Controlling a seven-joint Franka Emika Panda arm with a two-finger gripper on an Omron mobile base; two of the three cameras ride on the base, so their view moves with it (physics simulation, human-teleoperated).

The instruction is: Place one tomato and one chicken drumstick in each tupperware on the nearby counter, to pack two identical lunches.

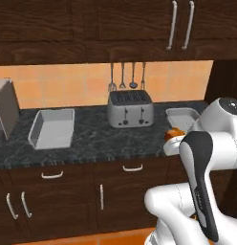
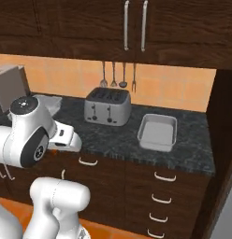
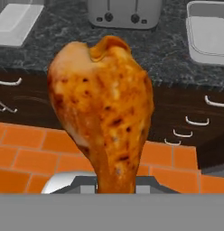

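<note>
A black marbled counter [image 1: 91, 139] runs across the middle of the left base view, over dark wooden drawers with curved silver handles. At centre stands a silver toaster [image 1: 130, 108], with utensils [image 1: 126, 76] hanging on the orange tiled wall above. One tupperware [image 1: 52, 127] lies at left, a second tupperware [image 1: 182, 117] at right beside the arm. In the hand view a browned chicken drumstick [image 3: 105, 113] rises up the centre of the frame, its narrow end clamped in the closed gripper [image 3: 114, 186], above an orange tiled floor [image 3: 23, 149].
</note>
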